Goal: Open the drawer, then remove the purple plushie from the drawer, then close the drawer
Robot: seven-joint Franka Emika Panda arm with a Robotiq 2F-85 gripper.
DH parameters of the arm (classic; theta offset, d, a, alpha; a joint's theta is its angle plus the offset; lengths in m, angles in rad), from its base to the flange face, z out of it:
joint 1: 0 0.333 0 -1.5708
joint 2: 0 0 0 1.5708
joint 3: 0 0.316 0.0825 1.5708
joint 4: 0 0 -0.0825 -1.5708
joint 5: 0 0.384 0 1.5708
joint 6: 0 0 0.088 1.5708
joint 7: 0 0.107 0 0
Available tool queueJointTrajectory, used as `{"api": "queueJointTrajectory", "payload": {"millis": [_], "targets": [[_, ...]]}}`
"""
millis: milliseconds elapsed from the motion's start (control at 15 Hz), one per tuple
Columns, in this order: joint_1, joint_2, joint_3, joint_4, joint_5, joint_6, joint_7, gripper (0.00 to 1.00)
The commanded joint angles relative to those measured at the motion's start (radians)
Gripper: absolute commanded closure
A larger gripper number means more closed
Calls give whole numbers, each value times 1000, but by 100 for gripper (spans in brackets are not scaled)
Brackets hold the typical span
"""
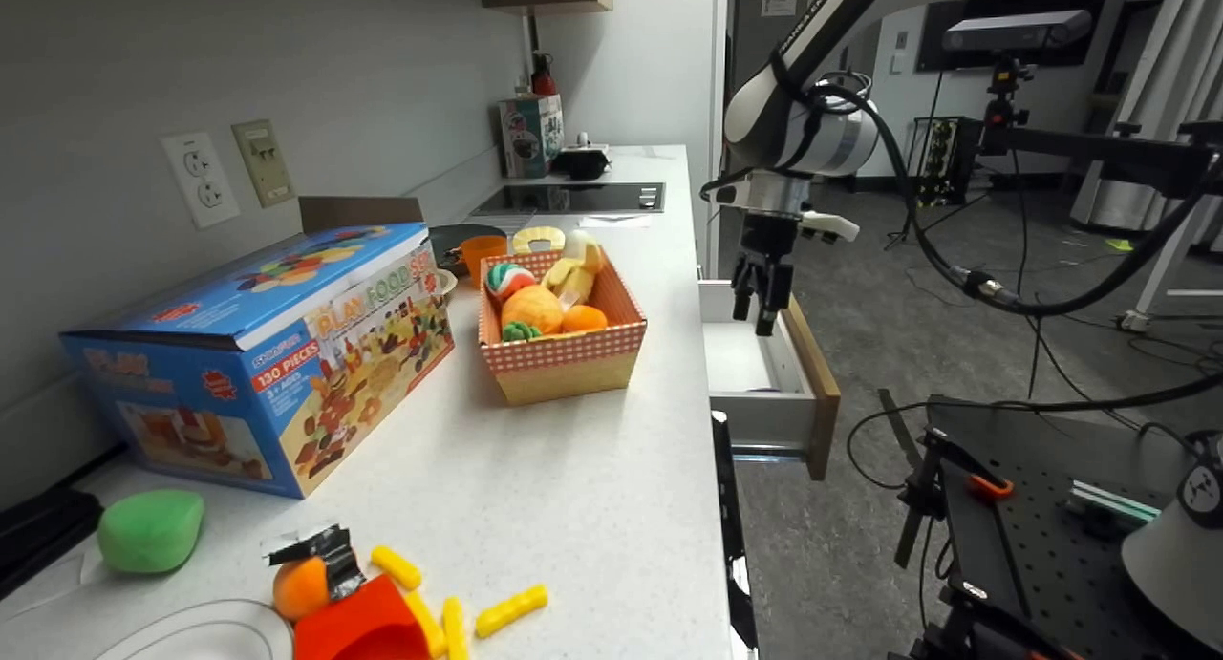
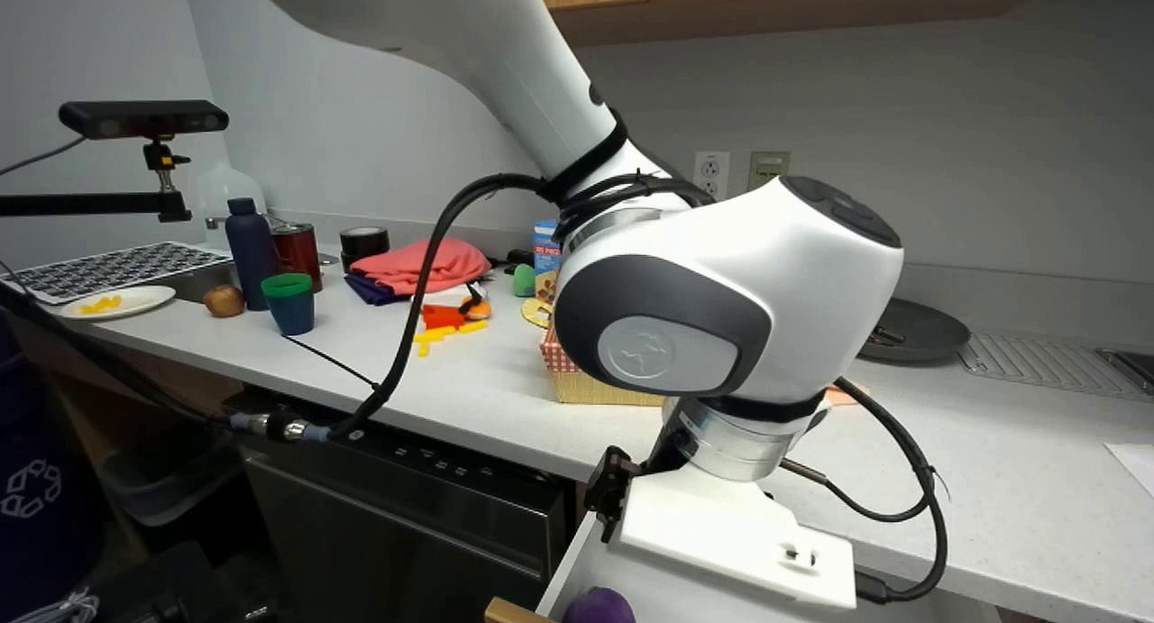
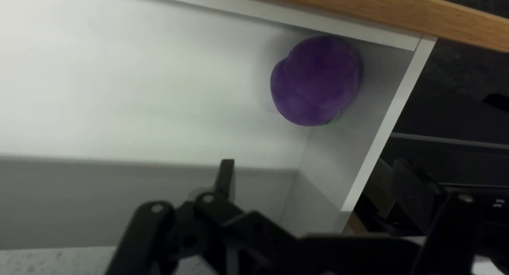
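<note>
The drawer (image 1: 822,402) is pulled out from under the counter, its tan front standing away from the cabinet. Inside, the purple plushie (image 3: 316,82) rests in a front corner, against the white side wall; its top (image 2: 599,607) also peeks up at the bottom of an exterior view. My gripper (image 1: 754,318) hangs over the drawer, pointing down. In the wrist view the fingers (image 3: 226,173) are spread wide, with nothing between them, and the plushie lies apart from them, toward the drawer's front. The gripper's fingertips are hidden behind the white mount in an exterior view.
A red checkered basket (image 1: 564,364) of toy food stands on the counter near the drawer. A play food box (image 1: 277,345), a green blob toy (image 1: 151,531) and yellow sticks (image 1: 511,610) lie further along. The counter edge (image 1: 702,354) borders the drawer opening.
</note>
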Motion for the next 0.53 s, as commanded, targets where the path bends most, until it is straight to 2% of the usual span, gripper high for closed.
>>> {"api": "queueJointTrajectory", "payload": {"millis": [0,467], "targets": [[-29,57,39,12,60,25,-11,0],[-67,137,66,10,76,65,2,0]]}}
